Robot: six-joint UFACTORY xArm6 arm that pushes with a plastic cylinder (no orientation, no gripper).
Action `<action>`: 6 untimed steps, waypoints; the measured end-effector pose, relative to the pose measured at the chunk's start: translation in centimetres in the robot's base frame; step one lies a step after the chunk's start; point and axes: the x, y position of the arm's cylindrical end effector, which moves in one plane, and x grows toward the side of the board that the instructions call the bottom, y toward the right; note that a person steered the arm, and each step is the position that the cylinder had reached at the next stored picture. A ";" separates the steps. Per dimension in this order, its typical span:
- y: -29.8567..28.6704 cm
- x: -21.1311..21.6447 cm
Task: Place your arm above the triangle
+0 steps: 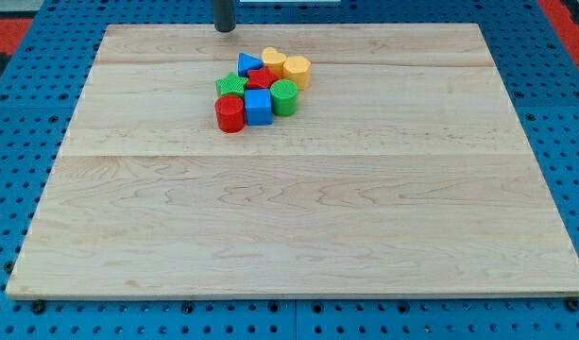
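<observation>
A blue triangle block sits at the top left of a tight cluster of blocks on the wooden board. Around it are two yellow blocks, a green star-shaped block, a red block in the middle, a blue cube, a green cylinder and a red cylinder. My tip is at the board's top edge, up and slightly left of the blue triangle, apart from all blocks.
The board lies on a blue pegboard surface. Red patches show at the view's top corners.
</observation>
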 end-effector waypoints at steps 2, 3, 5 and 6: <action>0.7 0.0; 0.9 0.0; 2.0 -0.1; 2.1 0.8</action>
